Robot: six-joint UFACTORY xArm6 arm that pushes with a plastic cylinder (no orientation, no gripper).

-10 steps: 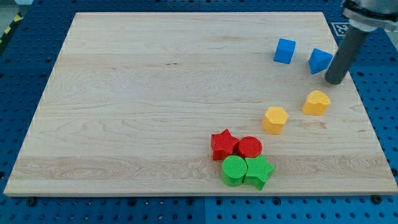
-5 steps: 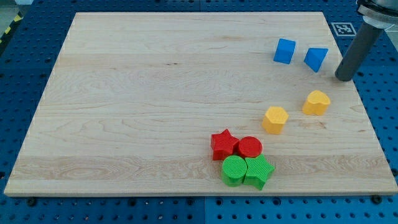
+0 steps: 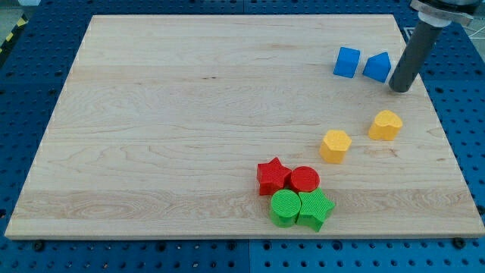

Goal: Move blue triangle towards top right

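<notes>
The blue triangle [image 3: 377, 67] lies on the wooden board [image 3: 189, 114] near the view's top right. A blue cube [image 3: 347, 62] sits just to its left, almost touching it. My tip [image 3: 399, 89] is down on the board just right of and slightly below the blue triangle, close to or touching its right edge. The dark rod rises from there toward the view's top right corner.
A yellow heart [image 3: 386, 124] and a yellow hexagon [image 3: 335, 145] lie below the blue blocks. A red star [image 3: 273, 176], red cylinder [image 3: 305, 180], green cylinder [image 3: 286, 207] and green star [image 3: 315, 208] cluster near the bottom. The board's right edge is close to my tip.
The blue triangle has slid left and a little up, toward the blue cube. My tip swung out to the right, then came back left next to the triangle.
</notes>
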